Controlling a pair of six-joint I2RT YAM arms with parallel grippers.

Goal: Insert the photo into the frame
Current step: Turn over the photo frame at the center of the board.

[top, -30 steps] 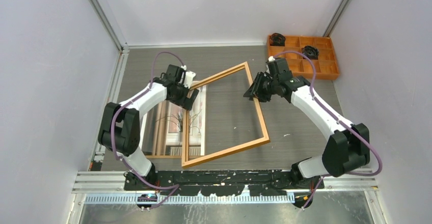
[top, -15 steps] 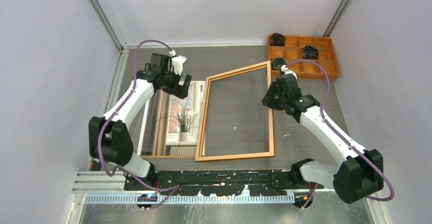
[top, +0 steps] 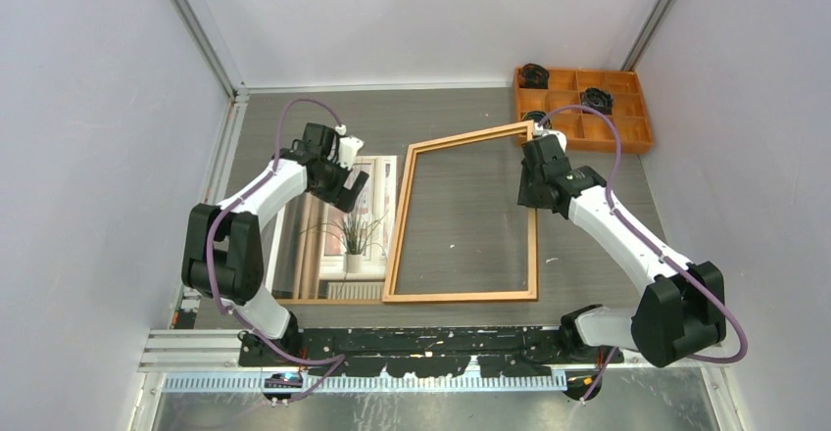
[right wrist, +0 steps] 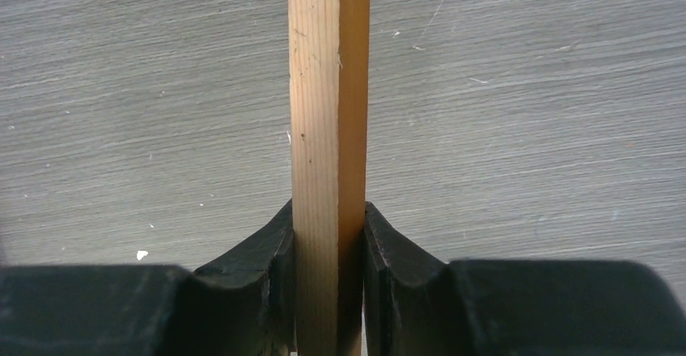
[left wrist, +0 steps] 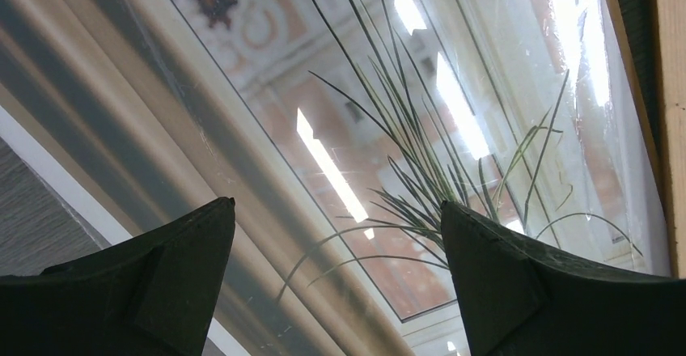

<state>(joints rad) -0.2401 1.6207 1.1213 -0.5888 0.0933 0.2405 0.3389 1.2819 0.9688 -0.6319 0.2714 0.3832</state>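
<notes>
The right pincer [top: 534,181] is clamped on the right rail of the big thin orange-brown wooden frame [top: 534,245], while the glossy spiky-plant-at-a-window photo [top: 348,225] lies flat on the grey worktop [top: 441,108] right against its left rail, long sides parallel, under the wide-open left pincer [top: 343,181], so the left arm's nearer.

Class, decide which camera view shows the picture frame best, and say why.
The top external view: the frame shows whole, all four rails visible. The right wrist view shows only a short stretch of one rail clamped in the right gripper. The left wrist view shows just a wooden sliver at its right edge, probably the frame.
</notes>
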